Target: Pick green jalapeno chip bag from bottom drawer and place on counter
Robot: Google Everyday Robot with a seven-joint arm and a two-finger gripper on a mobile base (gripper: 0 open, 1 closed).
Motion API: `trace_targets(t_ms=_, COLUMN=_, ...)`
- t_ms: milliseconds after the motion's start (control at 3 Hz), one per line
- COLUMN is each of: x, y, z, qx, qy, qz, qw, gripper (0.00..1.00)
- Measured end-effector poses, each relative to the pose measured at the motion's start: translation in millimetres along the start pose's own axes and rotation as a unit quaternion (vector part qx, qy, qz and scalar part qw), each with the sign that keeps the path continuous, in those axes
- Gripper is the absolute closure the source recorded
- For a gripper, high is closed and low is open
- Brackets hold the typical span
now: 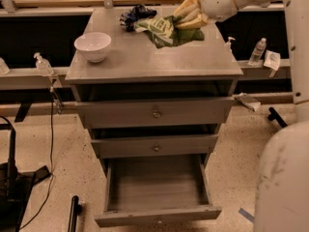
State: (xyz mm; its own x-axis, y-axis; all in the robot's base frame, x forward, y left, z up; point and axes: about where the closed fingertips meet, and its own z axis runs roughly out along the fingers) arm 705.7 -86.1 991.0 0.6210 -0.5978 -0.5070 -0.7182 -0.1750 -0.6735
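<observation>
Currently the gripper [183, 18] sits over the rear right part of the counter [159, 59], reaching in from the upper right on a white arm. Its pale tan fingers [189, 9] are closed on the right edge of the green jalapeno chip bag [164, 30], jaws narrow with the foil pinched between them. Bag appearance: crumpled, wrinkly green foil with white and yellow-green print on the upper face and a darker green fold along the lower right side. It spreads leftward from the fingers, low over the counter top; whether its lower edge touches the surface or hangs just clear cannot be told. A dark blue and white snack bag [135, 16] lies just beside it, toward the back edge. A white bowl [92, 46] stands upright on the left part of the counter, well apart from the green bag. The bottom drawer [159, 215] is pulled out, its grey floor bare. The two upper drawers [156, 113] with small round knobs are pulled out only slightly.
</observation>
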Motion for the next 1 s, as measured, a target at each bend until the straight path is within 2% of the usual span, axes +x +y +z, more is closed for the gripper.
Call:
trace_targets(t_ms=333, x=76, y=-18, z=19, qx=0.027, qy=0.092, qz=0.045, qw=0.9944, gripper=0.97)
trace_targets(t_ms=667, x=125, y=-21, z=30, qx=0.059, qy=0.152, qz=0.094, qw=0.9822, gripper=0.74)
trace_targets(t_ms=1000, x=126, y=-23, z=36, qx=0.062, qy=0.152, qz=0.097, qw=0.9818, gripper=0.43)
